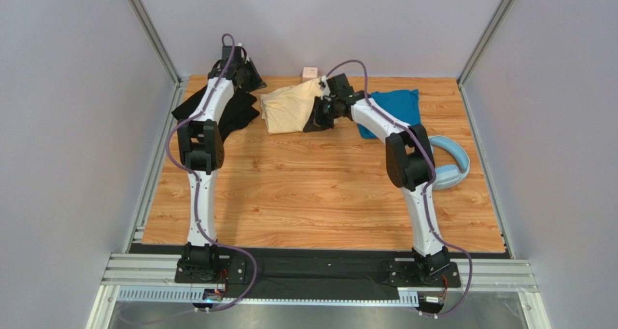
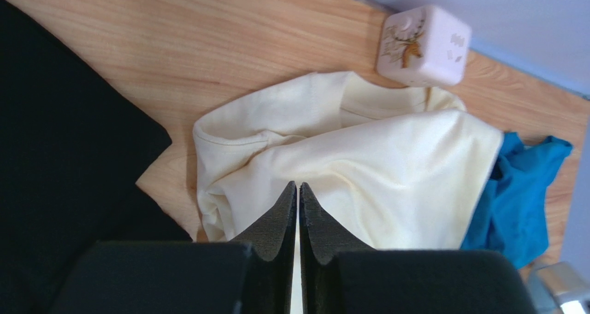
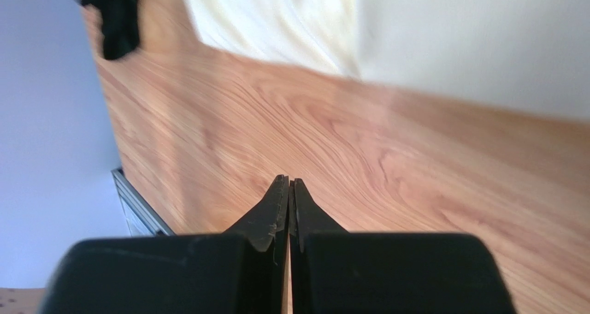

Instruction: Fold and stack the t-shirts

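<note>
The black t-shirt (image 1: 226, 117) lies spread at the far left, under my left arm (image 1: 243, 74). In the left wrist view that arm's gripper (image 2: 298, 184) points toward the cream cloth with its jaws almost together, a hairline slit and nothing between them. The cream t-shirt (image 1: 289, 106) lies bunched mid-back (image 2: 374, 162). My right gripper (image 1: 324, 111) sits at its right edge; in the right wrist view it (image 3: 289, 179) is shut, empty, over bare wood, cream cloth (image 3: 277, 16) beyond. The teal t-shirt (image 1: 397, 106) lies crumpled behind the right arm (image 2: 519, 203).
A small pink cube (image 1: 310, 73) stands against the back wall behind the cream shirt (image 2: 424, 45). Light-blue headphones (image 1: 451, 166) lie at the right edge of the wooden table (image 1: 319, 198). Grey walls close in the left, back and right sides.
</note>
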`<state>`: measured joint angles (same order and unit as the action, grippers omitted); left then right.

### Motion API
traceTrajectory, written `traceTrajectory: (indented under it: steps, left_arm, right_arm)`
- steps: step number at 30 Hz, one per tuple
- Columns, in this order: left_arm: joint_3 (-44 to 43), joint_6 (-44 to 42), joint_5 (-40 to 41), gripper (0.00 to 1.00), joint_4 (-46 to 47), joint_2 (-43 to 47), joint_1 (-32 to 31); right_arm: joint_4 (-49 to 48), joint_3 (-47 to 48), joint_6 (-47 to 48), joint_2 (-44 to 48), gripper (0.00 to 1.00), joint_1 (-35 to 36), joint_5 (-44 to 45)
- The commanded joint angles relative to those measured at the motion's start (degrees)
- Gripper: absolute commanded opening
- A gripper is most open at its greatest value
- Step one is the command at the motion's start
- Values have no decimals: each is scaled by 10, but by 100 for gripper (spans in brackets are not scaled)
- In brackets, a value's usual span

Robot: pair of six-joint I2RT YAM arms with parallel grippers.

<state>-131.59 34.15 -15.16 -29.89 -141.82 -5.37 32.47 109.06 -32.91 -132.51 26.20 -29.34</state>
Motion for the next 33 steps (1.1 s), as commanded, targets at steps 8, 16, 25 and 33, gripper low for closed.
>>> traceTrajectory:
  steps: [8, 16, 25, 33]
  left_arm:
    - [69, 8, -146, 2, 36, 42, -17]
    - [81, 44, -157, 0, 33, 1, -49]
    - [105, 93, -113, 0, -10, 0, -12]
    - [106, 42, -109, 0, -49, 11, -5]
  right_arm:
    - [-51, 311, -90, -175, 0, -56, 63]
    - [-87, 293, -180, -252, 0, -70, 73]
    - [-62, 212, -203, -206, 0, -86, 139]
    - [-25, 155, -155, -159, 0, -91, 133]
